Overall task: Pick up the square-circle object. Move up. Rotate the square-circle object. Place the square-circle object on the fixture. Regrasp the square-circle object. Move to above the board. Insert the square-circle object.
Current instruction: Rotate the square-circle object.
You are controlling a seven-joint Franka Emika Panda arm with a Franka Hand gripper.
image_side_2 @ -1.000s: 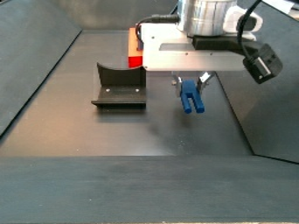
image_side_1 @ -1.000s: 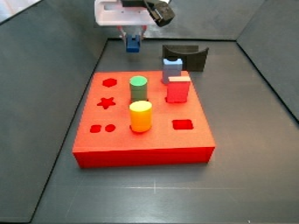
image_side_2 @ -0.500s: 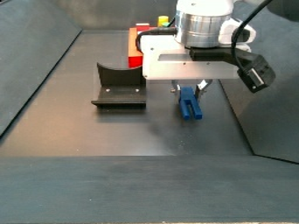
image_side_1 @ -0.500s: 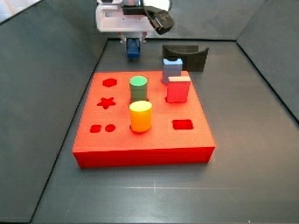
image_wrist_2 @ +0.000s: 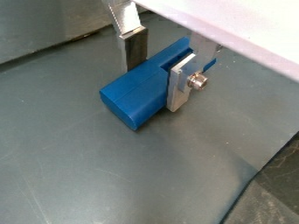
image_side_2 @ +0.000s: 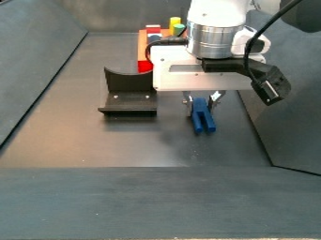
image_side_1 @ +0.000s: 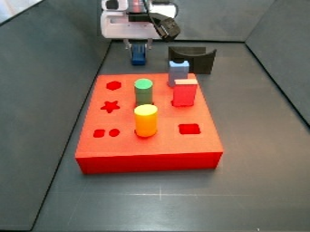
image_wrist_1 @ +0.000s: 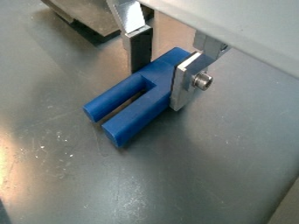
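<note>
The tool (image_wrist_1: 163,59) is closed on the square-circle object (image_wrist_1: 135,98), which lies on the floor (image_side_2: 138,141) beside the fixture (image_side_2: 127,94), behind the board (image_side_1: 145,127).

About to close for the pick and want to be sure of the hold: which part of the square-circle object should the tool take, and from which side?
Take the solid block end of the square-circle object, not the prongs, coming straight down from above. It lies flat on the floor, and the tool already straddles that end, one finger against each long flat side.
</note>
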